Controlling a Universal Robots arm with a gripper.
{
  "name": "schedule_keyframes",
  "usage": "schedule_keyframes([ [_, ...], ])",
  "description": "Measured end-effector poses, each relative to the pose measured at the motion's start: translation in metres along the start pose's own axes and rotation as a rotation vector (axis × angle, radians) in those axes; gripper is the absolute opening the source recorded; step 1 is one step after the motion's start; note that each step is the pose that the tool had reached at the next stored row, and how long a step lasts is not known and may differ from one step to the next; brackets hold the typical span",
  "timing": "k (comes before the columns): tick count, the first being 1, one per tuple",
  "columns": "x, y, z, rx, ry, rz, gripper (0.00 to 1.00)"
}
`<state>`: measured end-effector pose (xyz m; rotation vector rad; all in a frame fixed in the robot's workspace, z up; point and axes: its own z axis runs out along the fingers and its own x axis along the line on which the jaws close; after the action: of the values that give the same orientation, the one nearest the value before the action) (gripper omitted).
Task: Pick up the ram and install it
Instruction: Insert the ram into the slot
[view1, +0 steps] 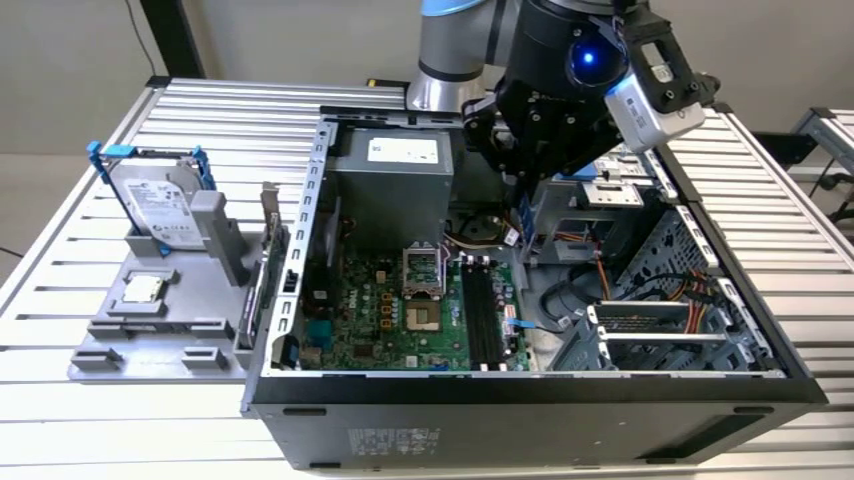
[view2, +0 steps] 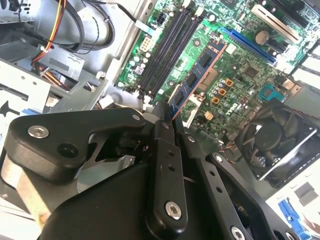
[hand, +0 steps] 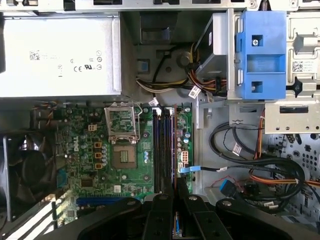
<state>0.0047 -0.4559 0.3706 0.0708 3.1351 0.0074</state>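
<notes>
the pickup looks done: the gripper (view2: 169, 116) fingers (view2: 165, 131) pinch the ram (view2: 197, 75) above the motherboard (hand: 85, 150), its black memory slots (hand: 162, 150) not yet filled.

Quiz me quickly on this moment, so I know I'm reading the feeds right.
1. True or false: the hand is shut on the ram.
2. Where is the hard drive? A) inside the case B) upright in the grey holder, on the exterior view's left of the case C) hanging from the arm
3. Is the ram seated in one of the black memory slots?

Key: 1 true, its end is clamped between the fingers. 2 B. 3 no, it is held above the motherboard, not in a slot.
</notes>
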Motion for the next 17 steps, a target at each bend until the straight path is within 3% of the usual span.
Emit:
schedule_keyframes([
  [17,0.0000,0.0000,0.0053,0.0011,0.0000,0.000,0.00],
])
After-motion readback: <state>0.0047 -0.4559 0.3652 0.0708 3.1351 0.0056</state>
